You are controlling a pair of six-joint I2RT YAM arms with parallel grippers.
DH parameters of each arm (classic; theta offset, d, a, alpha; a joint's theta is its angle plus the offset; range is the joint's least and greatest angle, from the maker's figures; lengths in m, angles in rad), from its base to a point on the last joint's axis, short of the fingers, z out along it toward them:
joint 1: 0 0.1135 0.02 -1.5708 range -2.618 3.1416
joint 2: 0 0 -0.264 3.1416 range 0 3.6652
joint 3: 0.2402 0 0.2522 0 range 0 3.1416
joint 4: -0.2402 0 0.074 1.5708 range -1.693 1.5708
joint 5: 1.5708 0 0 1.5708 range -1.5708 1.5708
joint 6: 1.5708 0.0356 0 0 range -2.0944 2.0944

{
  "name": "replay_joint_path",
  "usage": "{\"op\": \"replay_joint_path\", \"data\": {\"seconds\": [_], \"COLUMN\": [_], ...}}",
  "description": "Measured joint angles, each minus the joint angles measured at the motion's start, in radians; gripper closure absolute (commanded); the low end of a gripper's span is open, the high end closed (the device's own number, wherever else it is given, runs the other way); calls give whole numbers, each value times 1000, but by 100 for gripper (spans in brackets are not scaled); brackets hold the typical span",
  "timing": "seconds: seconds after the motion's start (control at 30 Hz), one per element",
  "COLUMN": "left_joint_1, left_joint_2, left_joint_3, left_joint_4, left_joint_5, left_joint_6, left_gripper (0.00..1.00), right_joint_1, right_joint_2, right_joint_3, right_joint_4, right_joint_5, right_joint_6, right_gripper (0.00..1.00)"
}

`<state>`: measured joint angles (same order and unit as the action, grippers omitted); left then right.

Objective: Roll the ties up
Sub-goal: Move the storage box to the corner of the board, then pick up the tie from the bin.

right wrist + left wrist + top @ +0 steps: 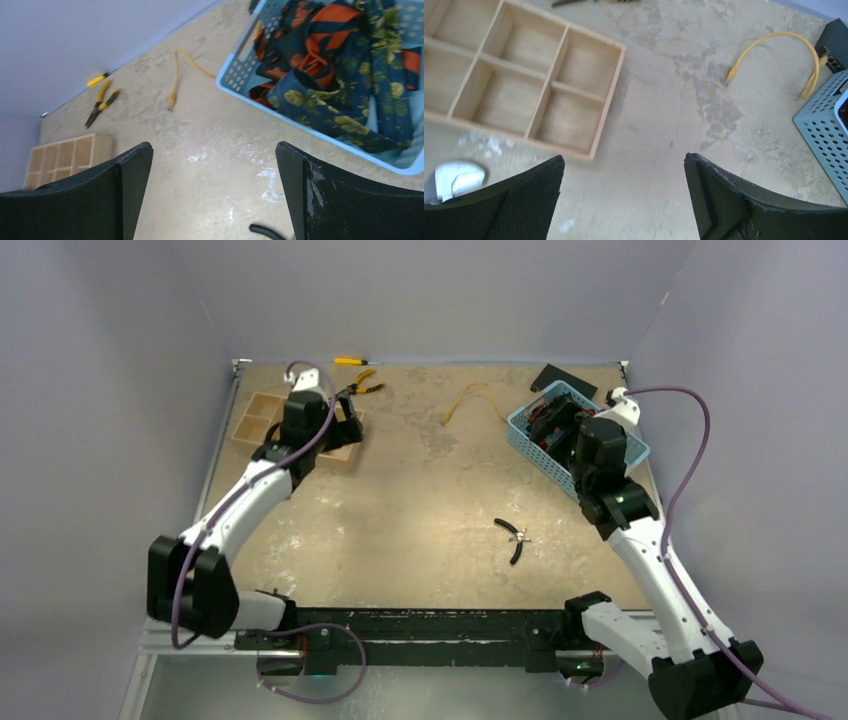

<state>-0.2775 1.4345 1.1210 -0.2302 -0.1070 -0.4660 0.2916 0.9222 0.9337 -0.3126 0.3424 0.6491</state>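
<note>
While the ties point(340, 65) lie heaped together in the blue basket point(232, 72), we see none of them rolled: orange-red ones with black stripes are tangled among dark navy cloth with a gold-yellow pattern, and folds of both reach the basket's near wall. From above, the basket point(525, 440) sits at the far right of the tabletop point(420, 500), slanted to its edges, with the right arm's wrist over its near end. The right fingers point(110, 195) are spread wide with nothing between them, hanging over the basket and touching no tie. Near the basket's far corner rests a flat black box point(563, 380), and a thin yellow cord point(470, 400) loops on the tabletop just left of the basket. Small black cutters point(515, 538) lie right of the middle, well apart from the basket. Across the tabletop, at the far left, stands a wooden tray point(255, 420) split into compartments. The left fingers point(524, 200) are likewise spread wide and grip nothing; we find them above the tabletop just beside the tray's point(609, 90) right edge, not touching it. Beyond the tray, near the back edge, lie yellow-handled pliers point(362, 388) and, just beside them, a yellow screwdriver point(350, 361).
</note>
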Motion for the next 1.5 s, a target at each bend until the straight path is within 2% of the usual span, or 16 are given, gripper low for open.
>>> {"op": "replay_joint_path", "data": {"seconds": [0.17, 0.27, 0.53, 0.77, 0.87, 1.0, 1.03, 1.07, 1.13, 1.2, 1.33, 1.4, 1.5], "left_joint_1": [-20, -26, -26, -26, -26, -26, -26, -26, -26, -26, -26, -26, -26], "left_joint_2": [-234, -309, -449, -488, -503, -517, -518, -519, -519, -519, -518, -518, -514], "left_joint_3": [-277, -352, -398, -428, -433, -433, -433, -433, -433, -435, -444, -446, -446], "left_joint_4": [58, 56, 58, 44, 30, 27, 27, 27, 27, 27, 28, 28, 33], "left_joint_5": [-31, -31, 21, 53, 63, 77, 79, 81, 84, 86, 90, 97, 113], "left_joint_6": [-130, -180, -222, -222, -221, -221, -221, -221, -221, -221, -221, -222, -222], "left_gripper": [12, 12, 12, 13, 13, 14, 14, 14, 14, 14, 14, 14, 15], "right_joint_1": [-72, -106, -111, -114, -114, -121, -124, -127, -133, -136, -138, -142, -152], "right_joint_2": [114, 184, 395, 582, 633, 663, 665, 665, 675, 681, 669, 671, 682], "right_joint_3": [46, 48, 48, 91, 116, 123, 123, 125, 141, 158, 164, 166, 165], "right_joint_4": [-10, -7, 3, 5, 1, 2, 2, 0, -8, -9, -3, -2, 2], "right_joint_5": [61, 89, 173, 231, 251, 264, 269, 272, 278, 283, 297, 296, 291], "right_joint_6": [5, 10, 12, 11, 5, -6, -12, -17, -20, -23, -47, -52, -58], "right_gripper": [5, 4, 5, 9, 20, 45, 48, 46, 26, 13, 9, 15, 42]}}
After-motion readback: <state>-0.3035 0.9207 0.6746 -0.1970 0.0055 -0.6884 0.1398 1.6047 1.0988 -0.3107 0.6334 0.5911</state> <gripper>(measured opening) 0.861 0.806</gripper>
